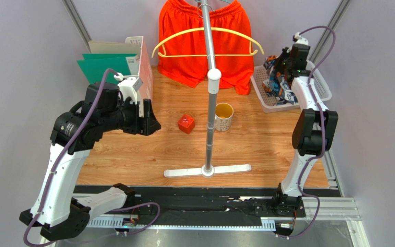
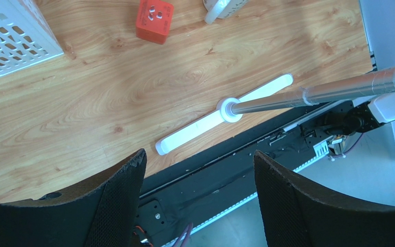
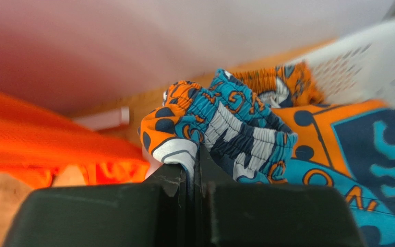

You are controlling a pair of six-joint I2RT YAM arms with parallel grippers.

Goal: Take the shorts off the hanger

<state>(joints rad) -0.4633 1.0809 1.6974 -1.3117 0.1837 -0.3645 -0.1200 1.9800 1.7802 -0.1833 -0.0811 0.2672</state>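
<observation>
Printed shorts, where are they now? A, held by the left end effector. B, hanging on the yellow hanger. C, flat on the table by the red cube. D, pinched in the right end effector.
D: the right wrist view shows the shut right end effector pinching the printed shorts at the waistband, beside the basket.

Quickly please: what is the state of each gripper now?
Left gripper: open, holding nothing.
Right gripper: closed on the printed shorts.

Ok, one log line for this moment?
left gripper: open, empty | right gripper: shut on printed shorts, at basket | orange shorts: hanging on stand
</observation>
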